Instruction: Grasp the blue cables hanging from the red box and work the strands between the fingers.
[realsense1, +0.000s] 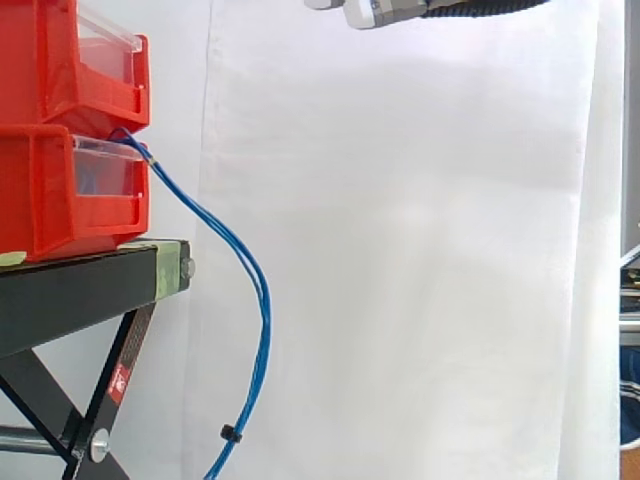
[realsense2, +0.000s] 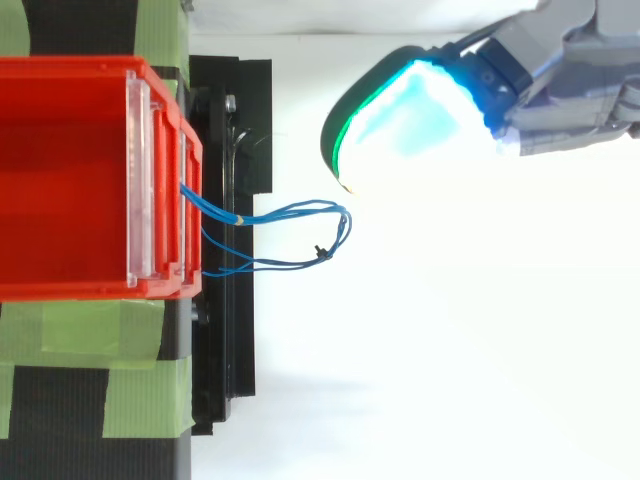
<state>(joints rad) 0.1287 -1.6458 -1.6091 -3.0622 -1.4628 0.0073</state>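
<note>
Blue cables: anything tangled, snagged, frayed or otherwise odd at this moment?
Nothing stands out. The blue cables leave the front of the lower red bin, drape past the black stand and hang free, bundled by a small black tie low down. The hand is above, apart from them.

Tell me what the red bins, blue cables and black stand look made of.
Bins: likely moulded plastic, glossy red, with clear front panels. Cables: thin wires in smooth blue sheathing, drooping limply. Stand: probably painted metal, matt black, bolted at the corner.
</note>
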